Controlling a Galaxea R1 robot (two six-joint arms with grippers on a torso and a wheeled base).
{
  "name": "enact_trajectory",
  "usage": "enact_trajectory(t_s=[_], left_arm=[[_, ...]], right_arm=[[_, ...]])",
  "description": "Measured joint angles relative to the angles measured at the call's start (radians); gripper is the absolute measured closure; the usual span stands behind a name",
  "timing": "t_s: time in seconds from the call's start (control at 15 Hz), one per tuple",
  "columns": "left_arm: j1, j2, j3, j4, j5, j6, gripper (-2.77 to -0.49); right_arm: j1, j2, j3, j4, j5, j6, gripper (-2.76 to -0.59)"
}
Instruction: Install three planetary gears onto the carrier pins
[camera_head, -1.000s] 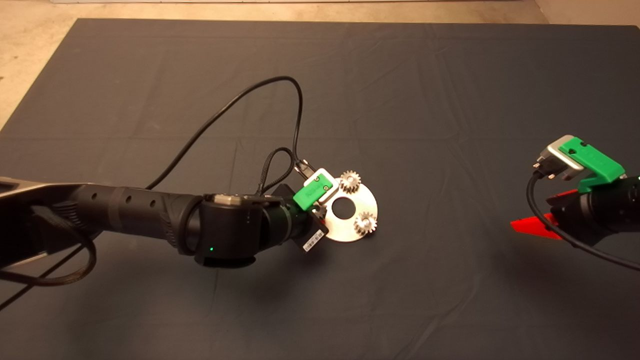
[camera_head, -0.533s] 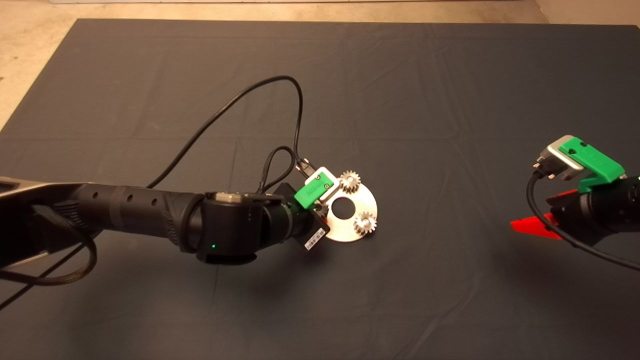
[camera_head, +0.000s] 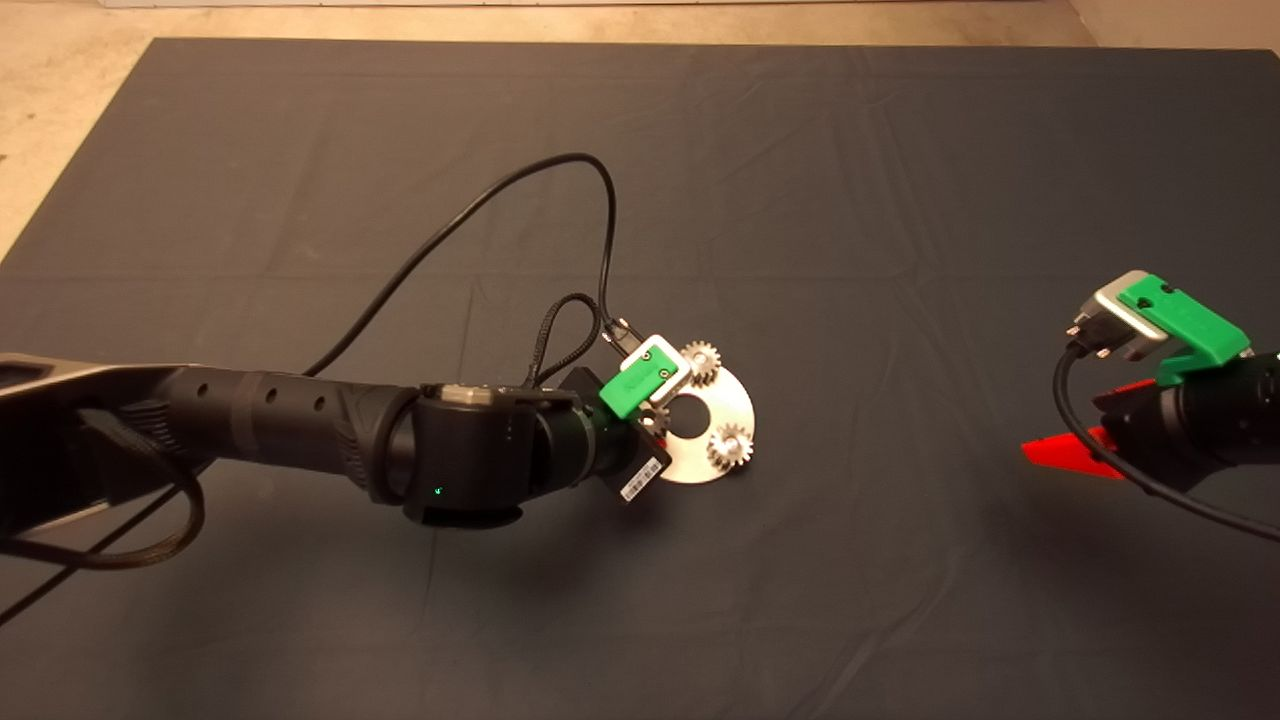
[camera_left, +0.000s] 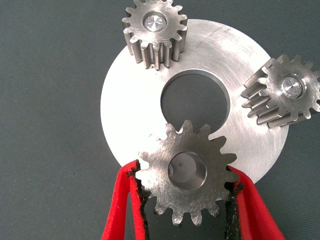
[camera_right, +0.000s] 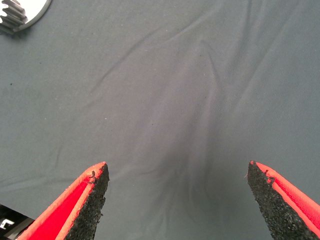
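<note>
The silver carrier disc lies near the middle of the mat. Two planetary gears sit on its pins: one at the far edge and one at the right, each with a pin end showing in its centre. My left gripper is shut on the third gear and holds it over the disc's near-left edge. The third pin is hidden under that gear. In the head view the left gripper is mostly hidden by its wrist. My right gripper is open and empty at the mat's right.
A black cable loops from the left wrist over the mat behind the disc. The dark mat is bare around the disc, with pale floor past its far-left edge.
My left arm has shifted a little to the right, carrying the held gear further over the disc. The right arm has not moved.
</note>
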Motion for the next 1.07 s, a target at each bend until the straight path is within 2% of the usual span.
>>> enact_trajectory(t_s=[0.2, 0.47, 1.07], left_arm=[[0.0, 0.0, -0.002, 0.0, -0.001, 0.0, -0.59], [0.011, 0.0, -0.018, 0.013, -0.022, 0.0, -0.59], [0.011, -0.009, -0.019, 0.013, -0.033, 0.007, -0.59]], right_arm=[[0.0, -0.001, 0.0, 0.0, -0.001, 0.0, -2.05], [0.0, 0.0, 0.0, 0.0, 0.0, 0.0, -2.05], [0.0, -0.001, 0.0, 0.0, -0.001, 0.0, -2.05]])
